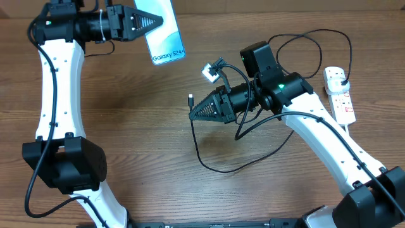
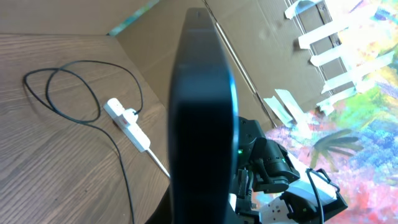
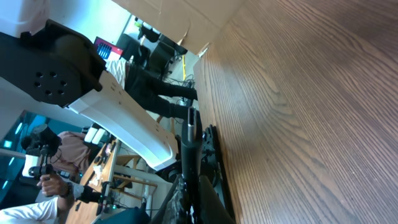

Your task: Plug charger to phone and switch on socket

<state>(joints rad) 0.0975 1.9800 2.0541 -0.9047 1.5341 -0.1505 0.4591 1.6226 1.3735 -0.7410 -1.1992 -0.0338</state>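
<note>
**Item 1: phone** (image 1: pixel 163 35)
- Holding: the left jaws are closing on it across its thickness and appear to be carrying it clear of the tabletop (image 1: pixel 126 126).
- Axis: the long axis is running crosswise to the left jaws' reach, slightly tilted. The lettered bottom end is projecting past them on the side facing the right jaws.
- The left wrist view is showing it edge-on, as a dark slab (image 2: pixel 202 112).

**Item 2: charger** (image 1: pixel 218 170)
- Holding: the right jaws are pinching together on the cable just behind the connector tip (image 1: pixel 191 99), which is sticking out just past them.
- Direction: the tip is pointing broadly toward the phone's bottom edge, but it is sitting well apart from that edge and off to one side.
- In the right wrist view a thin dark stem (image 3: pixel 189 134) is rising from between the jaws, most likely this tip.
- The slack is looping under and behind the right jaws, then running back to the white plug (image 1: pixel 342 77).

**Item 3: socket** (image 1: pixel 340 104)
- Position: it is lying flat well behind the right jaws, with its long axis roughly parallel to the phone's.
- The plug appears to be sitting in its far end.
- The switch positions are too small to read.

**Status (judged)**
- Done: phone in grip, connector in grip, and the plug seemingly seated.
- Outstanding: the tip is not yet entering the phone's port, and the switching-on is not showing as done.
</note>
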